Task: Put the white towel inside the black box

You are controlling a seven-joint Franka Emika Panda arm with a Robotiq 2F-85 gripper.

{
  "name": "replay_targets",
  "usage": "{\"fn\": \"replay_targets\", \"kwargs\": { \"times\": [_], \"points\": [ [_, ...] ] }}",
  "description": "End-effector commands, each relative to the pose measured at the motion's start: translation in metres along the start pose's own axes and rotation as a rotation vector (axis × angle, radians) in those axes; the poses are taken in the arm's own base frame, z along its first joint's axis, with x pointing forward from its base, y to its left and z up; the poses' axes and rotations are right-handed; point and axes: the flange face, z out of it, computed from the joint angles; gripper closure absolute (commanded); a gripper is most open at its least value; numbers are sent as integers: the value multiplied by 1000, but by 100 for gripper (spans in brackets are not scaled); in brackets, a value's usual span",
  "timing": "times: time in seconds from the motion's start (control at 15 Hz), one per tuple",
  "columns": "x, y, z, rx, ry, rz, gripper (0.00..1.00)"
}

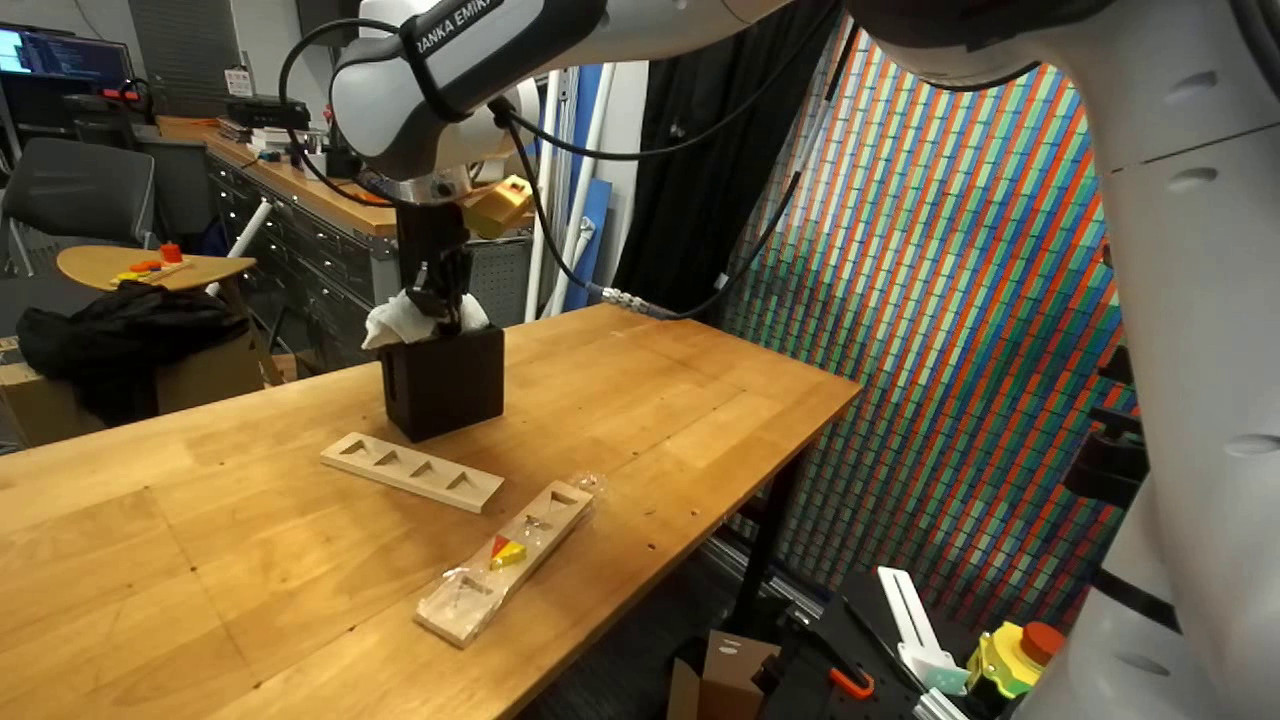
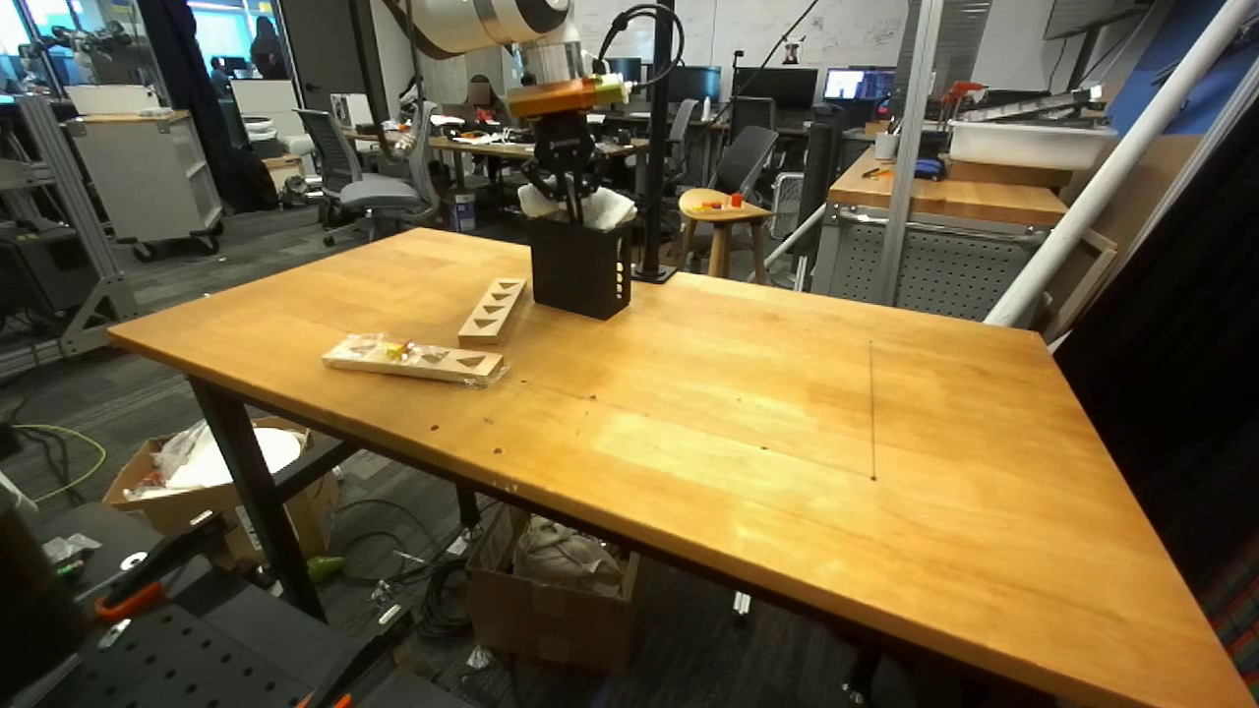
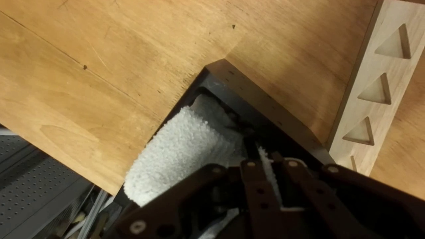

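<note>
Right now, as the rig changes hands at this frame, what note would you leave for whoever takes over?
Fingers: drawn together at the mouth of the box, a fold of the towel pinched between them.
Box: upright on the table, a wooden block lying near it.
Done: the towel is at the box, part of it below the rim; how deep it reaches is hidden.
Left: the rest bunches above the rim and pokes out past one edge. It probably needs pushing down, then the fingers opened and lifted clear without dragging it back out.
</note>
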Motion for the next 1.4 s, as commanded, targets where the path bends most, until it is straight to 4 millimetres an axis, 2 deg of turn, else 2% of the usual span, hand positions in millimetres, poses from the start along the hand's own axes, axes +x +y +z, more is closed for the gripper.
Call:
{"fn": "replay_targets", "kwargs": {
  "times": [0.0, 0.6, 0.93, 1.0, 1.33],
  "points": [
    [10, 5, 3, 47, 31, 18, 96],
    [18, 6, 21, 123, 43, 54, 96],
    [14, 9, 23, 160, 46, 75, 95],
    [11, 10, 20, 158, 46, 83, 75],
    [0, 13, -17, 88, 35, 90, 37]
  ]
}}
